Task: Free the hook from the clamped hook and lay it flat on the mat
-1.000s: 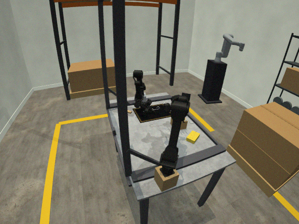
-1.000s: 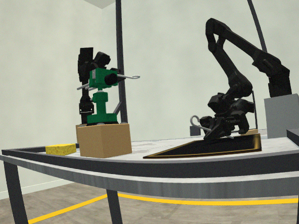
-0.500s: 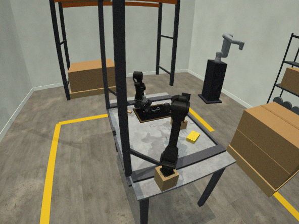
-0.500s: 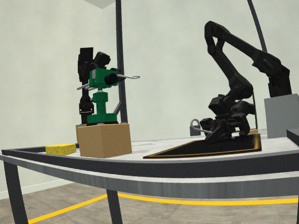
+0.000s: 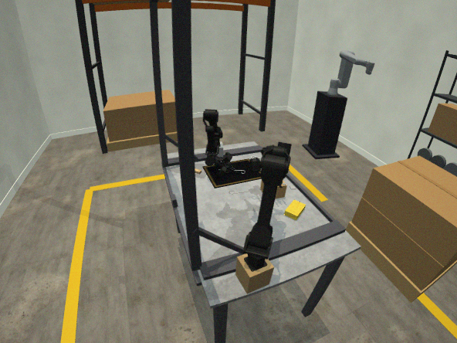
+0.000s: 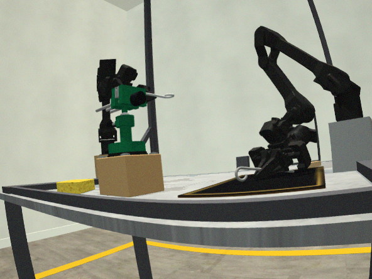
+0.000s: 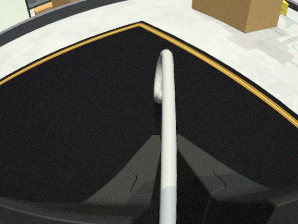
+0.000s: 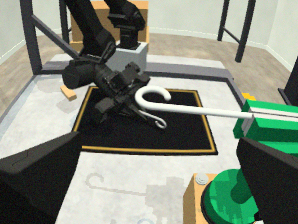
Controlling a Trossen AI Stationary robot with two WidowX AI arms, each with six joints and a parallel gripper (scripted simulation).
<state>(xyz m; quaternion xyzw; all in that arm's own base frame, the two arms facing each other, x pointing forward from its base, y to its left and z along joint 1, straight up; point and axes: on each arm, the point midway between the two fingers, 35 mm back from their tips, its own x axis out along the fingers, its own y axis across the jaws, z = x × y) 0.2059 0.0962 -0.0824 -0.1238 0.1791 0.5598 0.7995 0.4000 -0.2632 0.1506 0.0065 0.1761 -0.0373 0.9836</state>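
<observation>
The loose metal hook lies low on the black mat, its curved end toward the mat's near corner. My left gripper is down at the mat and slightly open around the hook's shaft; the left wrist view shows the hook running out from between the fingers along the mat. The clamped hook sticks out of the green vise on its cardboard block, well apart from the loose hook. My right gripper is open and empty, just behind the vise. The right wrist view shows the clamped hook and the loose hook.
A yellow sponge lies on the table beyond the vise block. A small tan block lies off the mat's far corner. A dark frame post rises at the table's side. A raised rail edges the table.
</observation>
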